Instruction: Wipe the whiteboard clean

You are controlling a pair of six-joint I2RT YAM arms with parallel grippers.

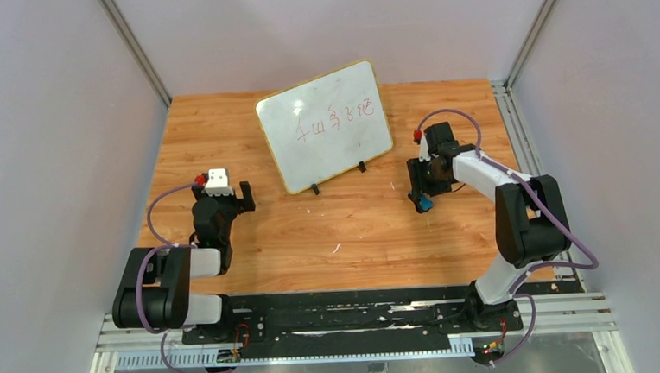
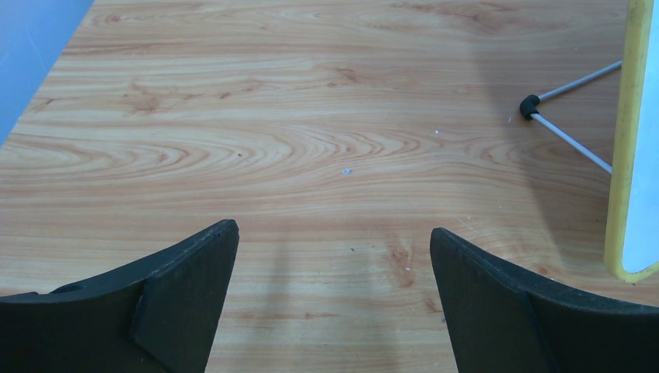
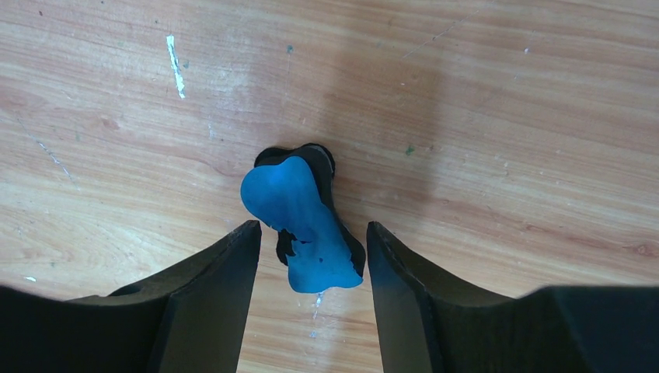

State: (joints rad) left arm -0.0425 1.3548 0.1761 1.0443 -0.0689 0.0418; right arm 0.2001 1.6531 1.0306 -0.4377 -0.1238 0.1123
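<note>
Top external coverage shows the table closed in by grey walls on 3 sides, with bare wood left open between the 2 arms. The whiteboard is propped at the far middle and turned askew. It is yellow-framed, set on 2 black feet, and crossed by red marks too small to be read. The left end effector is spread wide with nothing between its jaws. In the left wrist view the board is cut off to a strip of frame beside a wire stand. The right end effector is set partway apart around a blue-faced pad. A gap is seen at 1 side, and contact at the other cannot be judged.
</note>
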